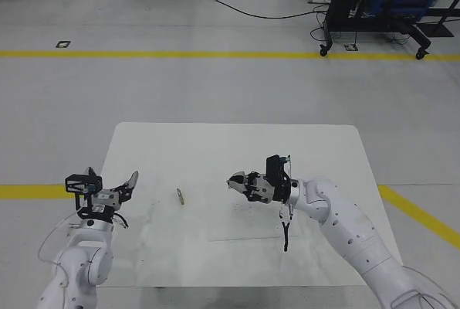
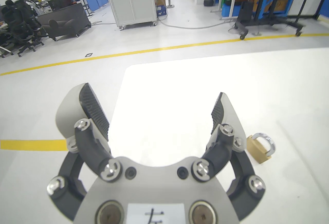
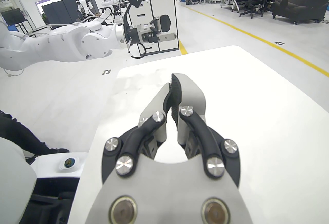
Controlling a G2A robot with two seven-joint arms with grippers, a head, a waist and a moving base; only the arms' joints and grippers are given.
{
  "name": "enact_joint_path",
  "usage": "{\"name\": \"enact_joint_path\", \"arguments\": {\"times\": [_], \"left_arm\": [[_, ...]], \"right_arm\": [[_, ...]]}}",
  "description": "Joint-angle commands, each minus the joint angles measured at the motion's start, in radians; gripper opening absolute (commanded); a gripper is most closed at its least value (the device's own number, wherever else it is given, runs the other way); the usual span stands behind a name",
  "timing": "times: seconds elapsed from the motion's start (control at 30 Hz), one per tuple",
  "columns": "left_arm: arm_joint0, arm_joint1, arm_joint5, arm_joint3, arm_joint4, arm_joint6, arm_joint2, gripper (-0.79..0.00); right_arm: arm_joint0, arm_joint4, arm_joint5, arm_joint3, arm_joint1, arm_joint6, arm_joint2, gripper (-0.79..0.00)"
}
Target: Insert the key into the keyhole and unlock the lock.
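A small brass padlock point(image 1: 181, 196) with a silver shackle lies on the white table point(image 1: 323, 154), left of the middle. The padlock point(image 2: 258, 149) lies just beside and past one finger of my left gripper point(image 2: 154, 96), which is open and holds nothing. From above, that left gripper point(image 1: 113, 180) hovers at the table's left edge. My right gripper point(image 1: 232, 185) is over the table's middle, to the right of the padlock and pointing toward it. Its fingers are shut in the right wrist view point(image 3: 173, 82), and I cannot make out a key between the ribbed pads.
A black cable point(image 1: 285, 232) loops out from the right wrist, above the table. My left arm's gripper point(image 3: 160, 29) is farther off in the right wrist view. Yellow floor lines run around the table, and a wheeled black stand point(image 1: 373, 27) is far behind it.
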Motion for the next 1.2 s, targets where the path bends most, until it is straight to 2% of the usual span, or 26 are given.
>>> {"name": "enact_joint_path", "arguments": {"times": [0.0, 0.13, 0.2, 0.3, 0.37, 0.57, 0.63, 1.17], "left_arm": [[0.0, -0.002, -0.117, -0.011, -0.212, -0.053, 0.0, 0.0], [-0.056, -0.004, -0.307, 0.004, -0.61, -0.261, 0.039, 0.0], [-0.099, -0.004, -0.347, 0.024, -0.788, -0.373, 0.063, 0.0], [-0.167, -0.007, -0.345, 0.066, -1.12, -0.548, 0.113, 0.0], [-0.219, -0.005, -0.321, 0.103, -1.276, -0.685, 0.129, 0.0], [-0.333, 0.005, -0.247, 0.228, -1.491, -0.981, 0.159, 0.0], [-0.359, 0.009, -0.233, 0.25, -1.458, -0.995, 0.151, 0.0], [-0.359, 0.009, -0.233, 0.25, -1.458, -0.995, 0.151, 0.0]], "right_arm": [[-0.013, 0.049, -0.001, 0.024, -0.003, -0.004, -0.01, -0.785], [0.007, 0.175, -0.001, 0.068, -0.022, -0.007, -0.066, -0.785], [0.026, 0.215, -0.001, 0.088, -0.03, -0.008, -0.097, -0.785], [0.043, 0.264, -0.001, 0.104, -0.04, -0.041, -0.127, -0.785], [0.043, 0.284, -0.001, 0.102, -0.042, -0.081, -0.137, -0.785], [0.021, 0.295, -0.001, 0.091, -0.031, -0.207, -0.138, -0.785], [0.02, 0.29, -0.001, 0.091, -0.029, -0.219, -0.136, -0.785], [0.02, 0.29, -0.001, 0.091, -0.029, -0.219, -0.136, -0.785]]}}
